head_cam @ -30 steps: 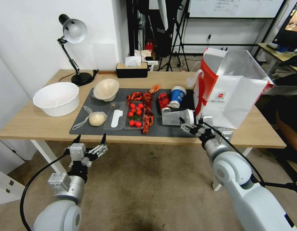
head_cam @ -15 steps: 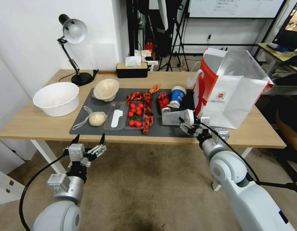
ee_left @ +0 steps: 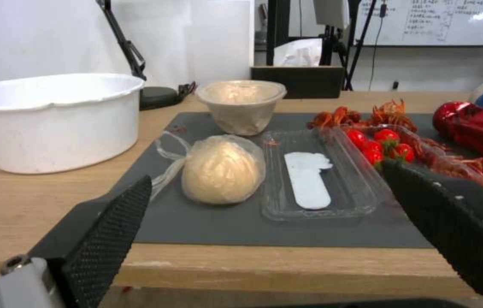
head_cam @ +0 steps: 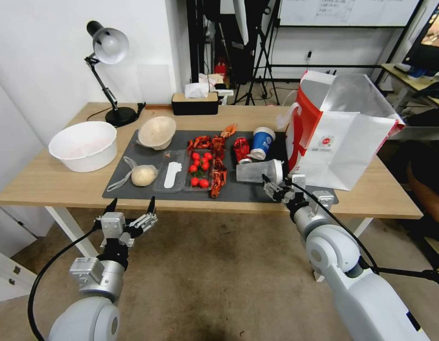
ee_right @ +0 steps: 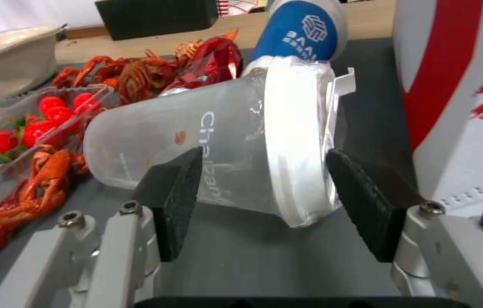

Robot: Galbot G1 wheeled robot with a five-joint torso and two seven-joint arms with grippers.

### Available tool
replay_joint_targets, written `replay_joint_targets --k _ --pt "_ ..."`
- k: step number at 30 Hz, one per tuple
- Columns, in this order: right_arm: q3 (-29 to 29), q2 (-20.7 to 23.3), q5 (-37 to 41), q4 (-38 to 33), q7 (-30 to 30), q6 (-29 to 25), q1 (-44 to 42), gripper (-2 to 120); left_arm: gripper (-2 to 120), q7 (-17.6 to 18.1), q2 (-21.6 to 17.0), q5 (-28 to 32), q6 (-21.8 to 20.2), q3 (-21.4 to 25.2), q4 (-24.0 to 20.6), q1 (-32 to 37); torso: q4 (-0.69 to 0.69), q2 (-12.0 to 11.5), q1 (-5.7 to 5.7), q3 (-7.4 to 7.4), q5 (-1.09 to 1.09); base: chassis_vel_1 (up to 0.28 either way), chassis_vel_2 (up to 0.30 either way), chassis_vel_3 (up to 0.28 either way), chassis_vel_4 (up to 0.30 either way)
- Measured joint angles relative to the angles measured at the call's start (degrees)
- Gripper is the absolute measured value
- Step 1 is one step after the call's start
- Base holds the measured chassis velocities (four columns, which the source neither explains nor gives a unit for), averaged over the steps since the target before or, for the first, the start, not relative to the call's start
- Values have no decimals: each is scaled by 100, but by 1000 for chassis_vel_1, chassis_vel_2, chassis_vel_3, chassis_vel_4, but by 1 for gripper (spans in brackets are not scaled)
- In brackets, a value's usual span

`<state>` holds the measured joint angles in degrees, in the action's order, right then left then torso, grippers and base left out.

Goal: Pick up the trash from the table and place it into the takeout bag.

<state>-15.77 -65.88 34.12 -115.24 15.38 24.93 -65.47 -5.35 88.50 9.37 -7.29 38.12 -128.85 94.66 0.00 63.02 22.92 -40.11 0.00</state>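
A clear plastic cup (head_cam: 256,171) with a white lid lies on its side on the table's (head_cam: 49,180) dark mat, beside the takeout bag (head_cam: 344,142). My right gripper (head_cam: 274,188) is open just in front of the cup's (ee_right: 224,137) lid end, one finger on each side, not closed on it. Behind the cup are a crushed red can (head_cam: 241,148) and a blue paper cup (head_cam: 263,142). A clear bag with a beige lump (head_cam: 143,175) and a beige paper bowl (head_cam: 156,132) sit at the mat's left. My left gripper (head_cam: 130,212) hangs open just in front of the table's front edge.
A clear tray (head_cam: 186,176) with red tomatoes and crayfish shells (head_cam: 218,170) fills the mat's middle. A white basin (head_cam: 83,146), a desk lamp (head_cam: 108,47) and a tissue box (head_cam: 194,102) stand at the left and back. The takeout bag's wall (ee_right: 458,85) is close beside my right gripper.
My right arm has shifted slightly left and back toward the table's front edge. The clear cup has slid a little left. The left arm has not moved.
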Motion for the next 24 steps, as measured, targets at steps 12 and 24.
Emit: replay_joint_targets --k 12,24 --pt "119 -40 -85 26 -67 -56 14 46 100 7 26 -6 97 2 82 -18 0 0 0 0 0 0 0 0 0" --pt "232 -110 -187 39 -142 -92 2 16 100 13 32 -18 165 44 75 24 0 0 -1 0 0 0 0 0 0"
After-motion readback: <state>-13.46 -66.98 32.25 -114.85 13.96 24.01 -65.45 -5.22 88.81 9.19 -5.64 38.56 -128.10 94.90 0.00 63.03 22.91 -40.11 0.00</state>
